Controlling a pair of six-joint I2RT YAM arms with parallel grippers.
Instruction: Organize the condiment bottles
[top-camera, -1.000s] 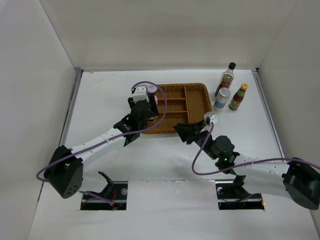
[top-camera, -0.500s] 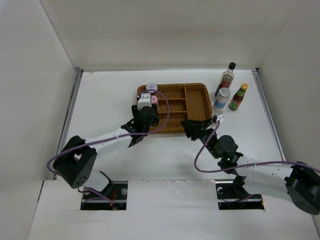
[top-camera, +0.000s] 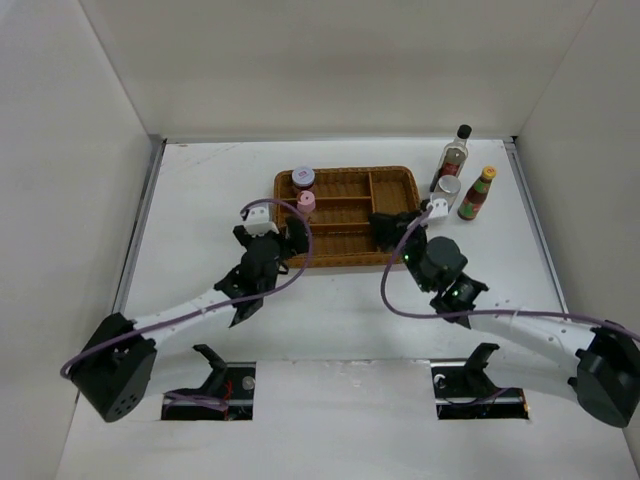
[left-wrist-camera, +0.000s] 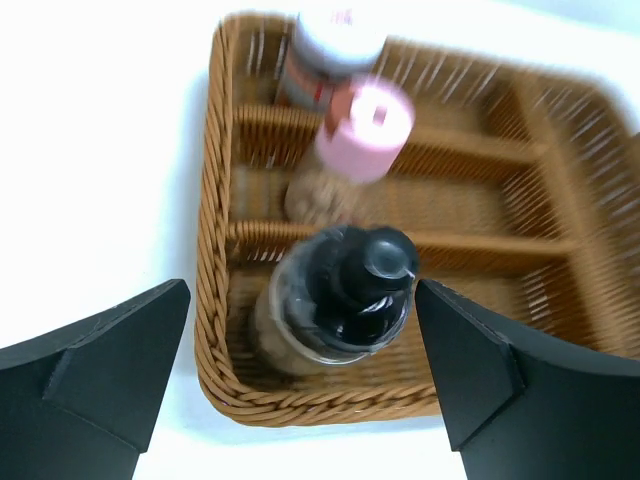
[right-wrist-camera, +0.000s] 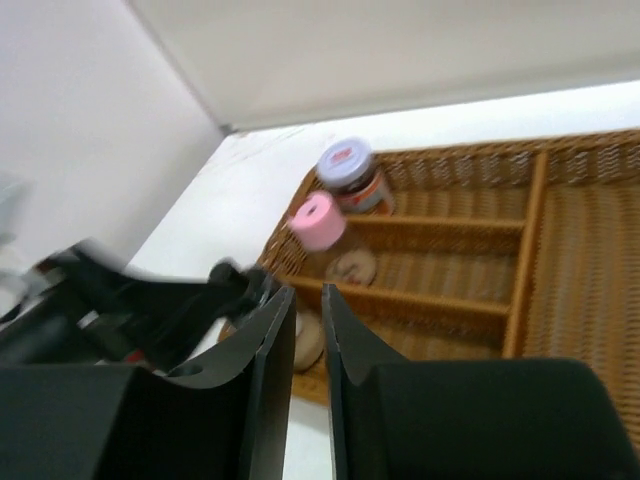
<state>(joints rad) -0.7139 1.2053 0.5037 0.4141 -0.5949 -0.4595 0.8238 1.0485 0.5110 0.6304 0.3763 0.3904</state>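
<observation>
The wicker basket (top-camera: 400, 172) holds three condiment bottles along its left side. The pale-lidded jar (top-camera: 303, 178) is farthest, then the pink-lidded jar (top-camera: 307, 201). The short black-capped bottle (left-wrist-camera: 345, 290) stands upright in the near-left compartment. My left gripper (left-wrist-camera: 302, 288) is open, its jaws wide on either side of that bottle and clear of it. My right gripper (top-camera: 382, 224) hovers over the basket's middle, its jaws nearly together with nothing between them (right-wrist-camera: 308, 290). The tall clear bottle (top-camera: 455, 155), silver-lidded jar (top-camera: 446, 192) and red sauce bottle (top-camera: 478, 193) stand right of the basket.
White walls enclose the table on three sides. The basket's right compartments (top-camera: 395, 200) hold nothing. The left arm's purple cable (top-camera: 300, 255) loops over the basket's near-left corner.
The left gripper opened, let go of the short black-capped bottle in the basket and drew back toward the near left. The right gripper moved forward over the basket and its jaws narrowed.
</observation>
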